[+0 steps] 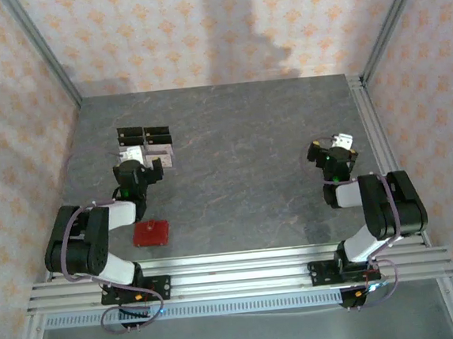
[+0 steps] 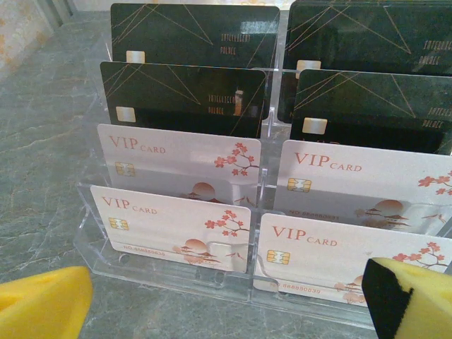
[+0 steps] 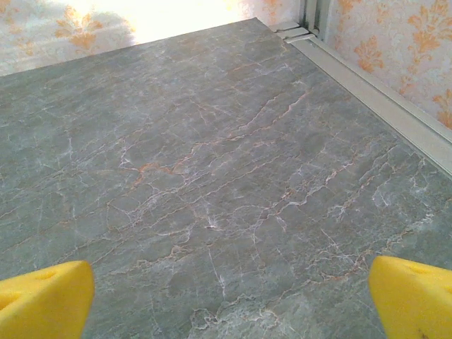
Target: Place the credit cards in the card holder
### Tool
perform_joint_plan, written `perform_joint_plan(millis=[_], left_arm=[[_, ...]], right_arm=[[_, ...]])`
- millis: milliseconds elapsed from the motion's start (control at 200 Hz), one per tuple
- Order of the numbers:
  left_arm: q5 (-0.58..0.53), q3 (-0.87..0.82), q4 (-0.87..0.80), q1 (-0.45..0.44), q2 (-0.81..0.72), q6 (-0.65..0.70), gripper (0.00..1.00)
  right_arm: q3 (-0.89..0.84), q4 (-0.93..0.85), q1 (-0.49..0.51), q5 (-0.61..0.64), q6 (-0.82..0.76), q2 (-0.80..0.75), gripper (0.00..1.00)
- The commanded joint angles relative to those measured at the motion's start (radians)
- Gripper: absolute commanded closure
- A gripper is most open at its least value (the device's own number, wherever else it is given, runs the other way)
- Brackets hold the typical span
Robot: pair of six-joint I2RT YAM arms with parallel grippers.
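left pincer [image 2: 226,302] spread wide at edge of clear stand [image 2: 169,277].

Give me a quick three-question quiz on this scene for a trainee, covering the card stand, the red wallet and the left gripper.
1. True or false: the left gripper holds a card.
2. In the stand, the white cards fill: A the two rows nearer the gripper; B the two far rows; C the left column only.
3. Which arm's base lies nearer the wallet?
Key: 1 false, it is open and empty; 2 A, black cards fill the far rows; 3 the left.
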Motion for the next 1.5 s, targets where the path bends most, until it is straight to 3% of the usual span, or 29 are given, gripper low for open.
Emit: perform_joint_plan(millis=[0,1091,1201,1381,1496], left_arm=[[0.008,-0.004,0.032,0.002,0.002,0.013,0.00],[0.013,-0.003,0.030,0.005,0.002,0.010,0.00],[0.043,0.006,0.008,0.004,-0.008,0.023,0.02],[-0.002,0.031,-0.114,0.004,-0.100,0.000,0.03],[-0.094,0.055,-0.239,0.004,-0.189,-0.058,0.02]], right_arm=[[0.018,0.000,0.004,-0.017,-0.012,-0.002,0.01],[0.017,-0.004,-0.002,-0.027,-0.006,-0.004,0.01],[-0.017,0.041,-0.001,0.024,0.012,-0.039,0.01],[-0.013,-0.135,-0.001,0.096,0.036,-0.244,0.01],[0.152,-0.562,-0.004,0.103,0.125,-0.363,0.01]])
